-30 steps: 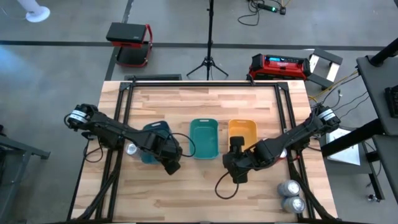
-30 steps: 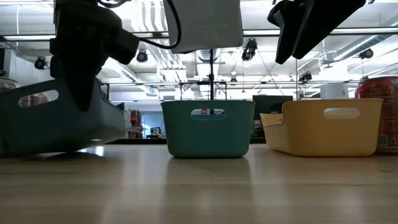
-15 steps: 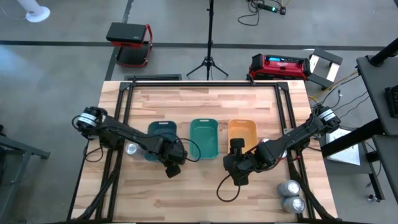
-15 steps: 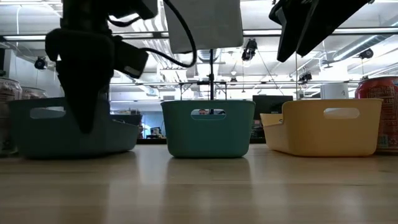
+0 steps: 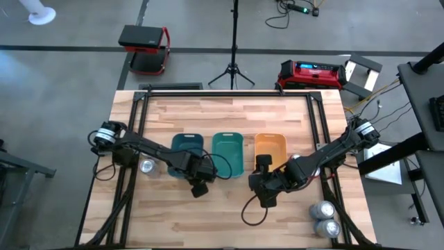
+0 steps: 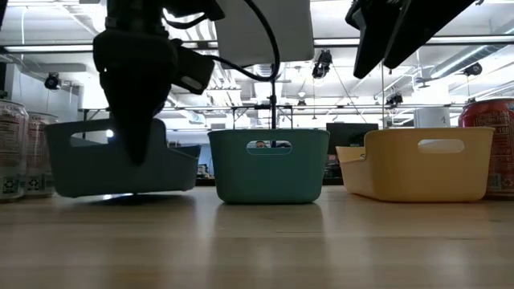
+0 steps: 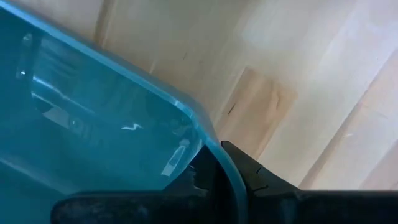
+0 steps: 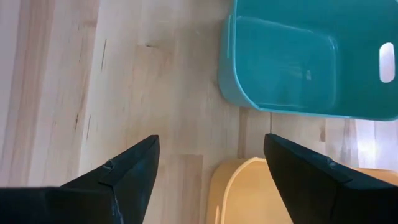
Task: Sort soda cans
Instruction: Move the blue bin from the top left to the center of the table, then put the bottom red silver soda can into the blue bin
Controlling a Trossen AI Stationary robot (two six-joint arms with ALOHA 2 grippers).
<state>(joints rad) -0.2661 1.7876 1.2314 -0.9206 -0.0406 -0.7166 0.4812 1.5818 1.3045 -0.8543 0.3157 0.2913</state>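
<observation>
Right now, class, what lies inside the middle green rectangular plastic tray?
The green rectangular plastic tray holds nothing where its floor shows in the right wrist view; the far end is cut off, unseen.

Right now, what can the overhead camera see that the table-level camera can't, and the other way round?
Only the high view shows two silver cans at the table's front right corner and the trays' insides. Only the low view shows the red side of the can beside the orange tray, and the room behind. Both show the left gripper clamped on the dark teal tray, the middle teal tray, and the right gripper.
</observation>
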